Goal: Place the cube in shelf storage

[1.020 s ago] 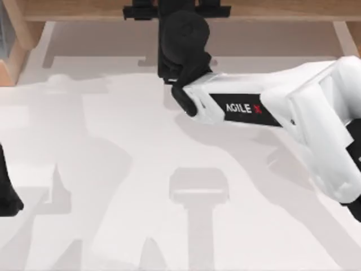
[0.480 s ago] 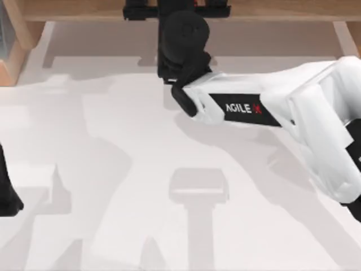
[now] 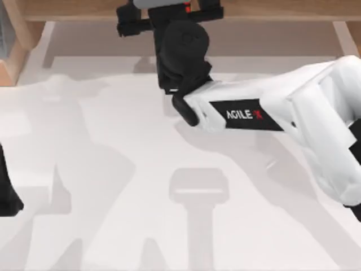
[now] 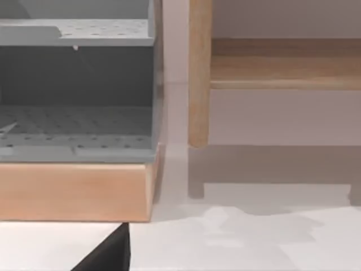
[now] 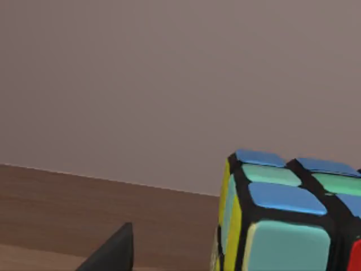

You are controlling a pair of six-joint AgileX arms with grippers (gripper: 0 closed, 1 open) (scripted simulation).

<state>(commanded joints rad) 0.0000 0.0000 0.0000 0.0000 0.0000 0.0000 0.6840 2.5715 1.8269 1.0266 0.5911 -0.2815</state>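
The cube (image 5: 282,226), black-framed with blue, teal, yellow and red stickers, rests on the wooden board (image 5: 84,209) of the shelf storage (image 3: 282,8) in front of its pale back panel. From above, a red bit of the cube (image 3: 186,7) peeks out at the board's edge. My right gripper (image 3: 169,11) reaches over the shelf's board at the top centre. It is open: one black fingertip (image 5: 115,251) stands clear of the cube's side with a gap between them. My left arm (image 3: 7,192) is parked at the left edge, with one fingertip (image 4: 110,254) showing.
The shelf's wooden post (image 4: 198,73) stands beside a grey perforated rack (image 4: 76,101) on a wooden base at the table's far left. My right arm's white forearm (image 3: 254,113) lies across the upper right of the white table (image 3: 113,169).
My right wrist and gripper have shifted slightly left and turned a little at the shelf. A red patch of the cube shows more plainly at the board's edge. The left arm stayed put.
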